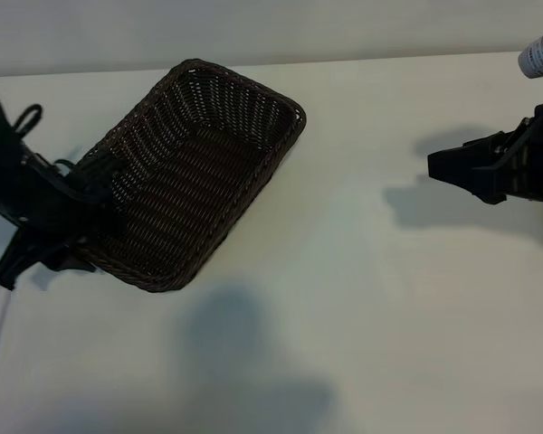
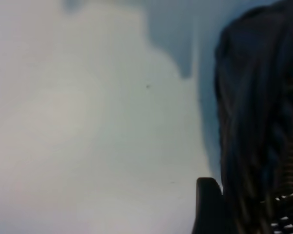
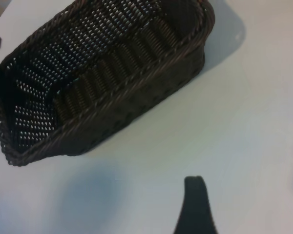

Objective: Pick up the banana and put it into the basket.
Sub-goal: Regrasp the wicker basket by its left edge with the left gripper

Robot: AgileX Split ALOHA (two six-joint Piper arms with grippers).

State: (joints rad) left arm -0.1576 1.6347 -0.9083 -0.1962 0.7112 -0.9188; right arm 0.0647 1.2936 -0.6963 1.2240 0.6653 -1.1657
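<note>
Fig.: Near side of counter [image 1: 362, 344] bare. Left hand [image 1: 89, 203] closing on basket [image 1: 195, 172] end wall, prob. to tilt it up to steady the opening. Right hand [image 1: 452, 167], fingers apart, holds nothing, hovers opposite. Banana not visible in any view.

Setting, as we find it: a white table [image 1: 362, 298] with a smooth matte top, filling nearly the whole exterior view. Behind its far edge we see a plain pale wall [image 1: 253, 27]. Light falls from above; we note soft grey shadows [image 1: 244, 362] across the tabletop.
</note>
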